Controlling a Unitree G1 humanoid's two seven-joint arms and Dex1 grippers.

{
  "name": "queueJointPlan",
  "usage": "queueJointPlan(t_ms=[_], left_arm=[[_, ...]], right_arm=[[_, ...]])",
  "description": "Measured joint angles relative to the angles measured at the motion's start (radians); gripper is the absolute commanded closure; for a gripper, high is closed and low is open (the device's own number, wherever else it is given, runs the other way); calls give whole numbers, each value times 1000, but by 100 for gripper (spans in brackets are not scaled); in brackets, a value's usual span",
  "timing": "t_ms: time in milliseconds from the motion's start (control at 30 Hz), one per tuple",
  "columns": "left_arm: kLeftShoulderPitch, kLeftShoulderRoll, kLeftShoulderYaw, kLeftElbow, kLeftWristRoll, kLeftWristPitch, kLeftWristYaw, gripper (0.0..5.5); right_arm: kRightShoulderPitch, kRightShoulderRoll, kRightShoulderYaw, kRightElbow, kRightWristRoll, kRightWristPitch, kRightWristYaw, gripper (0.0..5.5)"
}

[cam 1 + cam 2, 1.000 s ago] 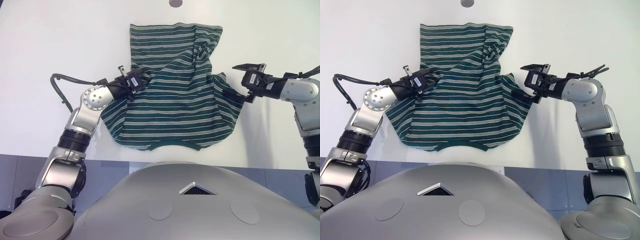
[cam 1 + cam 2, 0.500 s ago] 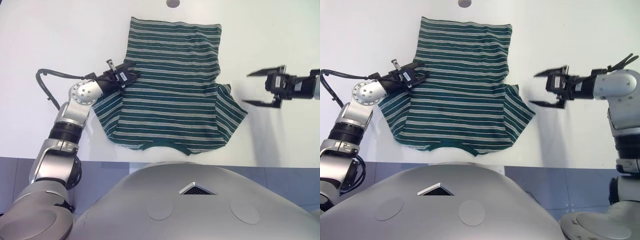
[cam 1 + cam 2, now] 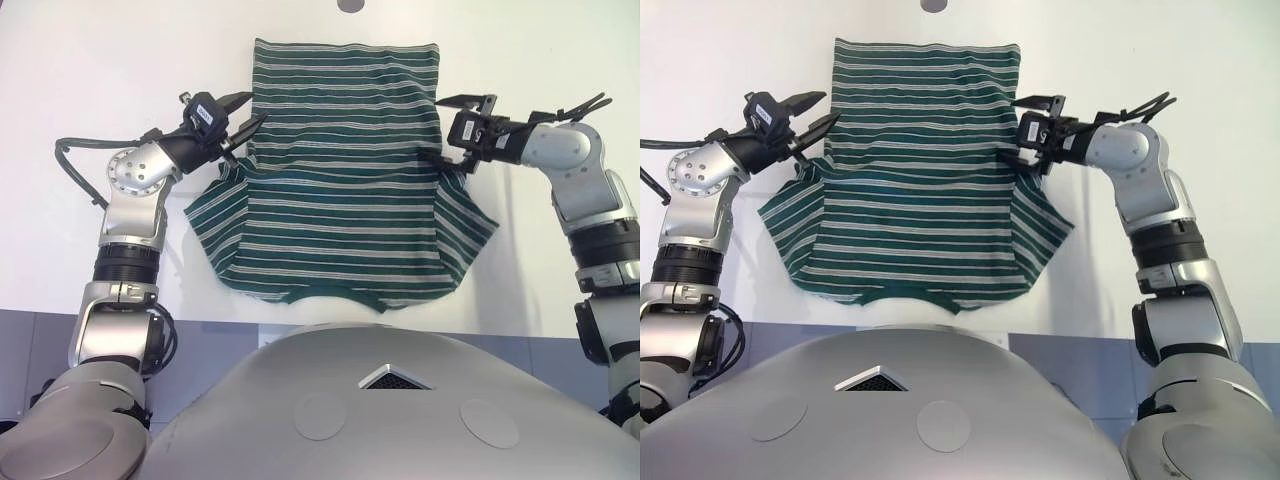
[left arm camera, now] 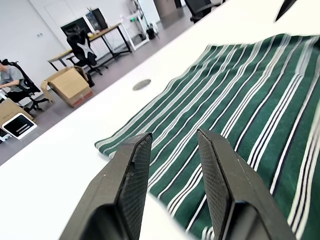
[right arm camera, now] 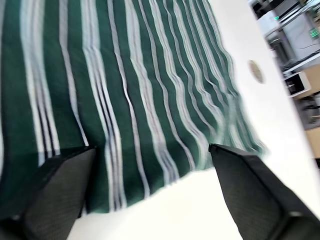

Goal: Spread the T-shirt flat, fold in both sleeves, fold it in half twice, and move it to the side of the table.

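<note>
The T-shirt (image 3: 345, 190) lies flat (sleeves out) on the table (image 3: 100, 60), the left gripper (image 3: 252, 108) spread-fingered just beside its left edge and the right gripper (image 3: 437, 130) spread at its right edge, perhaps touching.

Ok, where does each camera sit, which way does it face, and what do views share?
Left eye view: on the head, looking forward and down at the T-shirt on the table; both arms show, left gripper and right gripper open.
Right eye view: its stereo twin, same scene.
Left wrist view: on that wrist, facing past its fingers over the T-shirt.
Right wrist view: on that wrist, facing between its fingers onto the T-shirt.
</note>
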State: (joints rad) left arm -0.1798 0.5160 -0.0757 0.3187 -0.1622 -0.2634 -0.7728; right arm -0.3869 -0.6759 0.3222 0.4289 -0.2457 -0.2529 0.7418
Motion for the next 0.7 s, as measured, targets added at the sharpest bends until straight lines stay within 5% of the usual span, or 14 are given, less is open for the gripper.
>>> queueJointPlan(t_ms=[133,367,467,567,633,700], left_arm=[[14,0,4,-26,0,19,-5,384],[121,55,16,-201,0,59,-56,384],[337,237,130,-403,-5,67,-153,384],[528,430,402,-567,-89,107,-320,384],[680,480,563,-665,-120,142,-448,366],[764,491,600,-717,-72,131,-482,326]], right_arm=[[-28,33,-8,70,9,-28,-32,132],[77,-27,-109,-179,332,147,298,132],[119,-127,-244,-260,423,233,335,132],[202,-194,-404,-351,531,326,341,132],[288,-220,-472,-423,575,391,343,129],[328,-220,-485,-471,597,443,338,129]])
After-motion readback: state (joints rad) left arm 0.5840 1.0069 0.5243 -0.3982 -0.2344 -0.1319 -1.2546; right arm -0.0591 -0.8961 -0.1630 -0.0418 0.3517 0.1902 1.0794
